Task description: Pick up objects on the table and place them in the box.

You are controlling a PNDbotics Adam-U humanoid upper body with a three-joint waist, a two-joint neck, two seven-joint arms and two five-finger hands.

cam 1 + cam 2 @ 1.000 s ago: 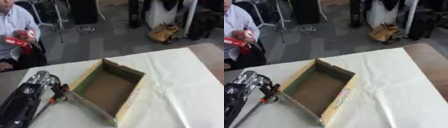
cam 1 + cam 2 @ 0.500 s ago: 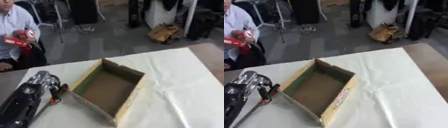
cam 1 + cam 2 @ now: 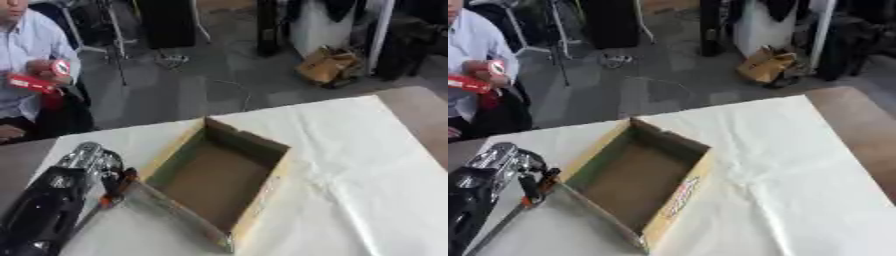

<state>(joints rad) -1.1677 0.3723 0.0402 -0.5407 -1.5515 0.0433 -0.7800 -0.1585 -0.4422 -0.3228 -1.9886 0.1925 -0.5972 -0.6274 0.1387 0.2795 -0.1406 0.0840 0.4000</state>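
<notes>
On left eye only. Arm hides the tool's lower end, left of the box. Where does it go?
Observer: In the right eye view, the tool has a thin grey shaft running down-left from its orange part, over the white cloth, below the left hand.
Operator: Any marking on the box?
Observer: Yes. The right eye view shows red print on the outer face of the box's right wall.
Operator: What's right of the cloth?
Observer: Bare brown table. The right eye view shows a wider strip of it, running further toward the near side.
</notes>
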